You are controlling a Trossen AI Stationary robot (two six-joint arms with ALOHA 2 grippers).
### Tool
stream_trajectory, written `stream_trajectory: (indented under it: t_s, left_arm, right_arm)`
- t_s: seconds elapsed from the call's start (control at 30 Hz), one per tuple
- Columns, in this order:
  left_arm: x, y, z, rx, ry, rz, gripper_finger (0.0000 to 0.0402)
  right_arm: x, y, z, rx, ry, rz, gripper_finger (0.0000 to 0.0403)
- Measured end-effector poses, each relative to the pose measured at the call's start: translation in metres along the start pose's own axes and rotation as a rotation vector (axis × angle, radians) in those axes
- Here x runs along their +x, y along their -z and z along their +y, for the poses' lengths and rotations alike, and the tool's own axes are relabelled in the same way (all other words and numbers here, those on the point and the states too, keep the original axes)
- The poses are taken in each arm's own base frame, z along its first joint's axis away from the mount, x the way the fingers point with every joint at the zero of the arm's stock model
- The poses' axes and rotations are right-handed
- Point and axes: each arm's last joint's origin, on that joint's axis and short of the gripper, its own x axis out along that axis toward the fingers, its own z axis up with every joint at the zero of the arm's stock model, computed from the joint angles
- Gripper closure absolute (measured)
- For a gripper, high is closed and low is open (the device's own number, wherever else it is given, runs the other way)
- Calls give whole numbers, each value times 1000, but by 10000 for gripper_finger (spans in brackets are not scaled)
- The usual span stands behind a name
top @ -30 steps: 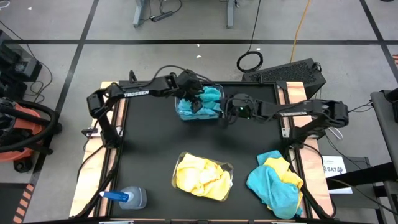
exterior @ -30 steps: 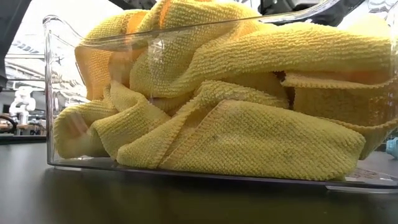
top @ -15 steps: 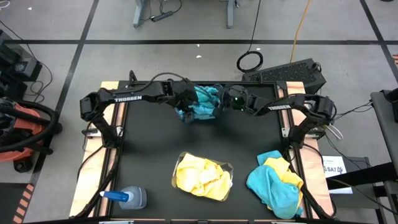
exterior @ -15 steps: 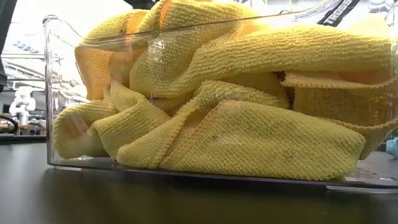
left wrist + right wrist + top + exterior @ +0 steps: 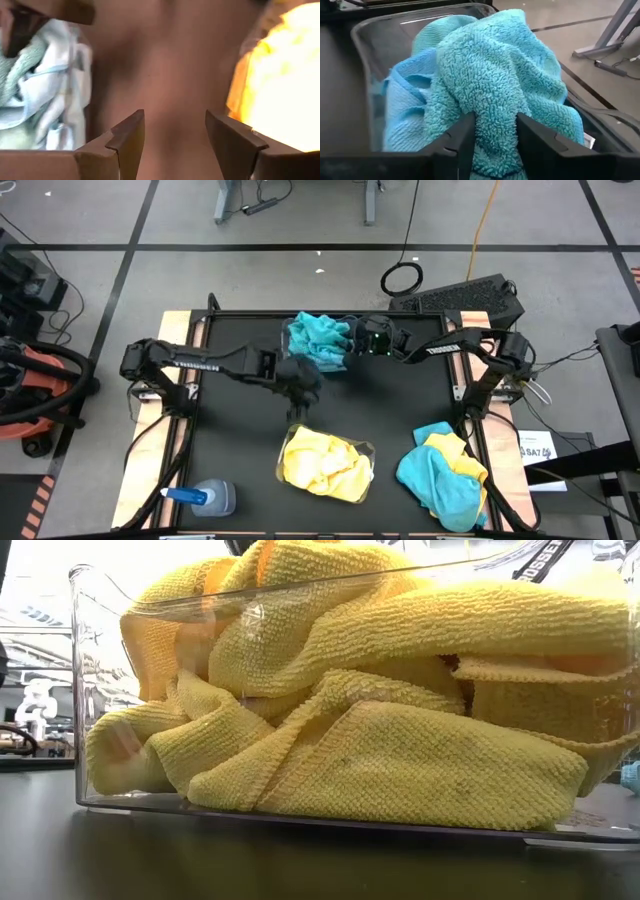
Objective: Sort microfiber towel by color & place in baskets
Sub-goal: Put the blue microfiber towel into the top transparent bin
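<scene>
At the far edge of the worktop (image 5: 240, 420), the right tool (image 5: 492, 132) is part open at a turquoise towel (image 5: 495, 75) heaped in the far basket (image 5: 380, 30). The left tool (image 5: 175, 135), fingers apart and holding nothing, hangs over bare worktop between that basket and the near basket (image 5: 369, 450) of yellow towels (image 5: 322, 462). A mixed towel pile (image 5: 442, 470) lies at the near right corner.
</scene>
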Motion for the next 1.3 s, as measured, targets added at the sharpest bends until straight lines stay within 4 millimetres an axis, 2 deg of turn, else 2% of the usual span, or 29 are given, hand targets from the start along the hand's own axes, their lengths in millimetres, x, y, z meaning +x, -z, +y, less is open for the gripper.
stream_trajectory:
  t_s: [0.27,0.4,0.63,0.97,1.17,1.3]
  left_arm:
    - [-3,4,-42,110,-48,-18,186]
    - [-6,3,-59,147,-82,-60,186]
    - [-11,-1,-85,194,-64,-171,186]
    - [-19,-5,-112,260,-75,-308,186]
    - [-22,-5,-121,286,-59,-344,186]
    - [-22,-4,-126,297,-49,-344,186]
  right_arm:
    - [-33,-31,5,-12,-29,-70,248]
    - [-59,-47,12,-35,-48,-103,223]
    - [-111,-62,32,-77,-121,-84,188]
    - [-178,-65,67,-91,-298,-70,183]
    - [-205,-59,86,-102,-441,-49,183]
    - [-215,-50,99,-109,-543,30,184]
